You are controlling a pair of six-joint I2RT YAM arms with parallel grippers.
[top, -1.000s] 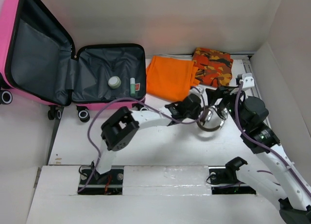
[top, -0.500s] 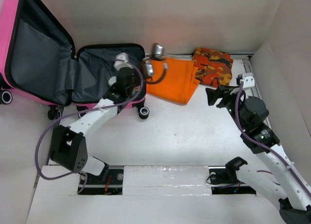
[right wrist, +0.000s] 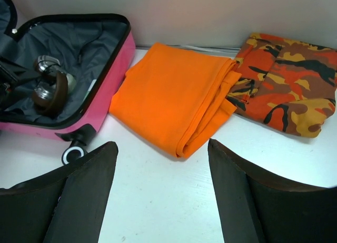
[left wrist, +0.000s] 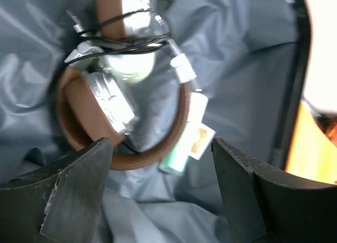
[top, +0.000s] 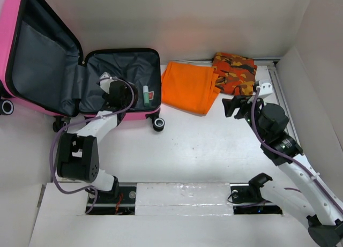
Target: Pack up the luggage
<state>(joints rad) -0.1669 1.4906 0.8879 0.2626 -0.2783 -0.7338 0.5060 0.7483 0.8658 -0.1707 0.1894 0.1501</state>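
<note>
A white tabletop point(top: 187, 150), scuffed in places, seen from its near edge. At the far left corner lies the luggage point(top: 142, 70), a small hot-pink hard-shell suitcase spread open with its dark grey lining showing. One half lies flat on the tabletop and the other half tilts up at the left edge. A black-and-white wheel point(top: 158, 124) rests on the tabletop at the flat half's near right corner. Just beside the suitcase, along the far edge, lies a folded orange cloth point(top: 187, 86). A folded orange camouflage cloth point(top: 236, 73) lies against its right side, toward the far right corner.
</note>
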